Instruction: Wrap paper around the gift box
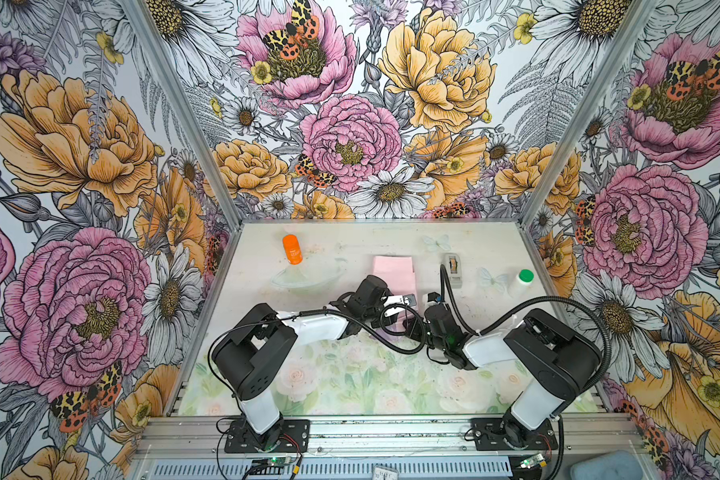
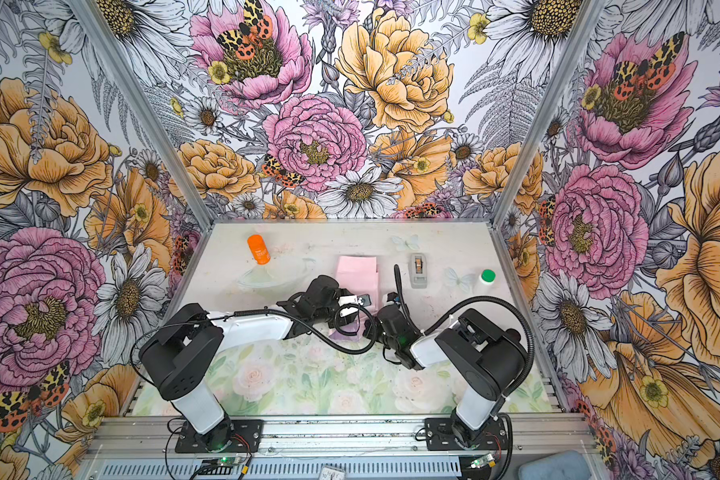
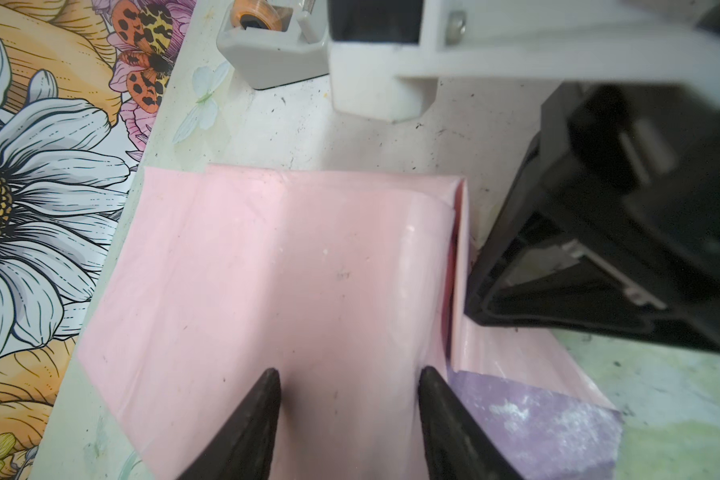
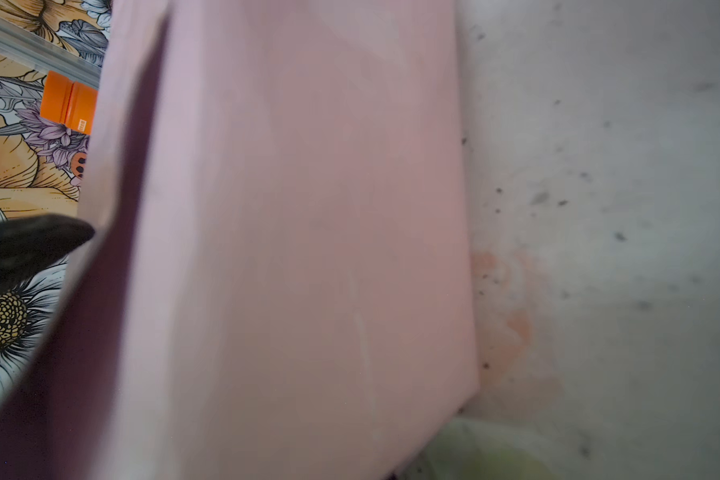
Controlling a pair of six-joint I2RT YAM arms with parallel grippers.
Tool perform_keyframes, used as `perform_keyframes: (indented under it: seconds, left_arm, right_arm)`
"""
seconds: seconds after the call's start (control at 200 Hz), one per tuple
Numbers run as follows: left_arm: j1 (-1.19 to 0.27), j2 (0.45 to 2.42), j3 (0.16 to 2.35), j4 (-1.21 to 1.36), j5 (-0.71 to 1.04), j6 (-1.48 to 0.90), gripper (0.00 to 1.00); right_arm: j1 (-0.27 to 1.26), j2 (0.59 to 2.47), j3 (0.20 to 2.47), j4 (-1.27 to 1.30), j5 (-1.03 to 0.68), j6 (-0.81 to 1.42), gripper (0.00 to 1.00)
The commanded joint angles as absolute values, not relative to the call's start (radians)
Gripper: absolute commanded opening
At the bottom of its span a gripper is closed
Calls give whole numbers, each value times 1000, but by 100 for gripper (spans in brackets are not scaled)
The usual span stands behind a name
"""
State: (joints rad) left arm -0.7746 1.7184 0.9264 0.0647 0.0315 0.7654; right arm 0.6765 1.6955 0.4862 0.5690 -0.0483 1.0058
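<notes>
The paper [image 1: 393,272] lies folded at the table's middle, pale pink side up, in both top views [image 2: 356,270]. Its lilac side [image 3: 537,415] shows at one corner. The gift box is hidden under the paper. My left gripper [image 3: 350,374] is part shut, its two black fingertips on either side of the paper-covered box; from above it sits over the fold [image 1: 400,307]. My right gripper [image 1: 412,326] is against the paper's upright side flap [image 3: 458,270]. Pink paper [image 4: 308,228] fills much of the right wrist view, and one black jaw tip shows there. Whether paper is pinched does not show.
A grey tape dispenser [image 1: 453,266] stands just right of the paper, also in the left wrist view [image 3: 267,54]. An orange bottle [image 1: 292,249] stands at the back left and a green-capped white bottle [image 1: 524,279] at the right. Floral walls close three sides.
</notes>
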Motion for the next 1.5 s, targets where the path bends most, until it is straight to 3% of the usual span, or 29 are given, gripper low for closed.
perform_keyframes:
  seconds: [0.0, 0.37, 0.47, 0.575, 0.685, 0.811, 1.086, 1.491]
  left_arm:
    - [-766, 1687, 917, 83, 61, 748, 55]
    - [-767, 1677, 917, 83, 61, 738, 56]
    - [-768, 1633, 924, 91, 60, 685, 64]
    - [-764, 1570, 945, 89, 54, 569, 76]
    - [-741, 1505, 977, 40, 42, 402, 79]
    - [-692, 1436, 1015, -72, 23, 184, 81]
    - [-499, 1389, 1025, -277, 161, -264, 79]
    - [-464, 1574, 964, -113, 322, -414, 71]
  right_arm:
    - [689, 1733, 528, 595, -46, 1011, 5]
    - [640, 1655, 446, 553, -46, 1011, 6]
    - [626, 1561, 425, 506, -106, 1011, 10]
    - [623, 1406, 476, 242, -101, 927, 18]
    - [598, 1284, 561, -36, -88, 816, 26]
    - [516, 1228, 640, -180, -197, 754, 36]
    - [452, 1381, 895, -431, -212, 615, 47]
    - [439, 1615, 1068, -443, -262, 577, 48]
